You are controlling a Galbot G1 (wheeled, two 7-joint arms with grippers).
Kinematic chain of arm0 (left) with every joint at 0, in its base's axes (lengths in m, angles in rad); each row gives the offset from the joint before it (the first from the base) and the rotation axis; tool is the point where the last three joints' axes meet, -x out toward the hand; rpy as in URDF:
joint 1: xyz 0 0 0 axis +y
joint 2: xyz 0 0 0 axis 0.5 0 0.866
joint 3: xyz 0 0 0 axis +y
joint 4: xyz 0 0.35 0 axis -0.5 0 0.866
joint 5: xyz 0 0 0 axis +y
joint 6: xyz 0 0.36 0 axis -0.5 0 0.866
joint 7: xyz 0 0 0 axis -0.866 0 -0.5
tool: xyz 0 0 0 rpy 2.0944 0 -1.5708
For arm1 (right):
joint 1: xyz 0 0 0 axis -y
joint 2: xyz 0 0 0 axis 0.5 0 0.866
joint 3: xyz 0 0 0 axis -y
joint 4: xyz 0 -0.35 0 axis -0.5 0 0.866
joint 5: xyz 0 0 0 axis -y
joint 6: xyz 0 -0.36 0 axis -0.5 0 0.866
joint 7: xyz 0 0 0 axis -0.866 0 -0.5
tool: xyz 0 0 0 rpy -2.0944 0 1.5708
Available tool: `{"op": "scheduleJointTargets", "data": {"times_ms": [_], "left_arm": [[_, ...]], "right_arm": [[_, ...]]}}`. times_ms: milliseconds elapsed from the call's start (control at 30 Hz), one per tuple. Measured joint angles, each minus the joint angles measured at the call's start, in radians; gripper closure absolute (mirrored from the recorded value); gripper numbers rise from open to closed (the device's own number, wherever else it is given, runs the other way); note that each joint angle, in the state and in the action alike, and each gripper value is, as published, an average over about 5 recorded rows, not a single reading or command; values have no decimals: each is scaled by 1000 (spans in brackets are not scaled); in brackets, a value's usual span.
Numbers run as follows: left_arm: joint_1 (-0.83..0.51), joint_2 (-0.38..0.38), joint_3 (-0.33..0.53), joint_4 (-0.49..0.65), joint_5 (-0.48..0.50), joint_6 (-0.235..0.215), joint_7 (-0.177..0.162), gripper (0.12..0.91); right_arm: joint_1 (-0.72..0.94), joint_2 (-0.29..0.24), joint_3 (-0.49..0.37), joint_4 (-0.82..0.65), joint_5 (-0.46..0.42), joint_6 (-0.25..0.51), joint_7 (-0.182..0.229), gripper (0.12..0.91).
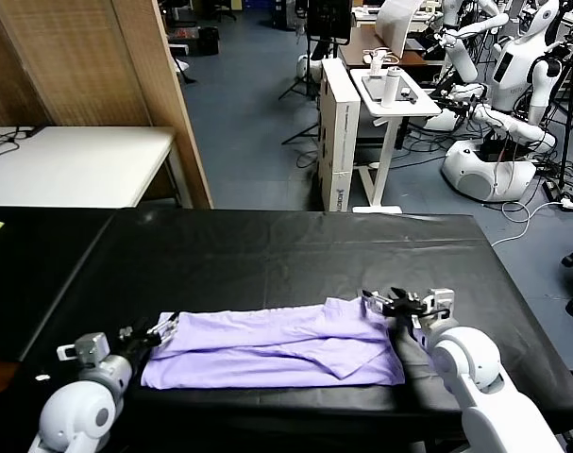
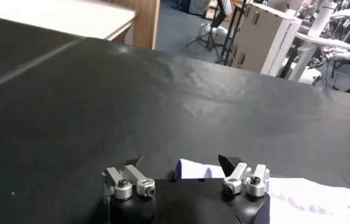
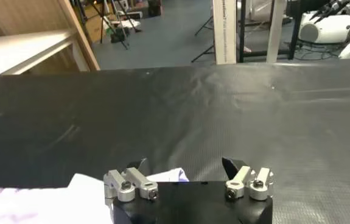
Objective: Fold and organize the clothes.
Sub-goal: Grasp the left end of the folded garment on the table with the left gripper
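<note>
The clothes are one lavender T-shirt point(image 1: 277, 354), folded into a long band that lies flat along the near side of the black table point(image 1: 286, 255). My left gripper point(image 1: 159, 330) is at the band's left end. In the left wrist view its fingers stand wide apart, open, with a corner of the shirt point(image 2: 193, 169) between them point(image 2: 182, 163). My right gripper point(image 1: 399, 304) is at the far right corner. It is open too point(image 3: 185, 164), its fingers straddling a small peak of the shirt point(image 3: 165, 176).
The black cloth covers the whole table to its far edge point(image 1: 295, 213). Behind it stand a white table point(image 1: 78, 165) at the left, a wooden partition point(image 1: 159, 94), a white stand point(image 1: 390, 104) and other robots point(image 1: 513, 85).
</note>
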Motion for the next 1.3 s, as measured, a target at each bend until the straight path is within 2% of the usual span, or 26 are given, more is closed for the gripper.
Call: {"op": "scheduleJointTargets", "data": {"times_ms": [67, 133, 567, 667, 767, 933, 1033, 1133, 1300], "left_arm": [[-8, -1, 9, 13, 0, 1, 0, 811], [-13, -3, 16, 23, 1, 2, 0, 870], [-13, -8, 36, 35, 6, 5, 10, 881], [-14, -11, 40, 34, 10, 2, 14, 872], [-20, -15, 43, 36, 16, 0, 20, 768], [-43, -30, 54, 53, 28, -1, 23, 418], [-66, -37, 64, 71, 33, -1, 22, 243], [-94, -39, 75, 91, 35, -1, 20, 144], [-139, -34, 89, 117, 34, 1, 20, 124]], "right_arm": [[1, 3, -2, -4, -1, 0, -1, 886], [0, 6, -3, -6, -3, 0, -3, 886], [-22, 45, 18, -13, -54, 36, 2, 873], [-26, 61, 30, -15, -68, 43, 6, 778], [-29, 79, 39, -15, -74, 46, 10, 600], [-31, 96, 48, -8, -74, 49, 13, 283], [-37, 94, 57, 4, -65, 61, 2, 152], [-49, 80, 67, 24, -53, 84, -22, 122], [-74, 45, 87, 70, -27, 111, -49, 118]]}}
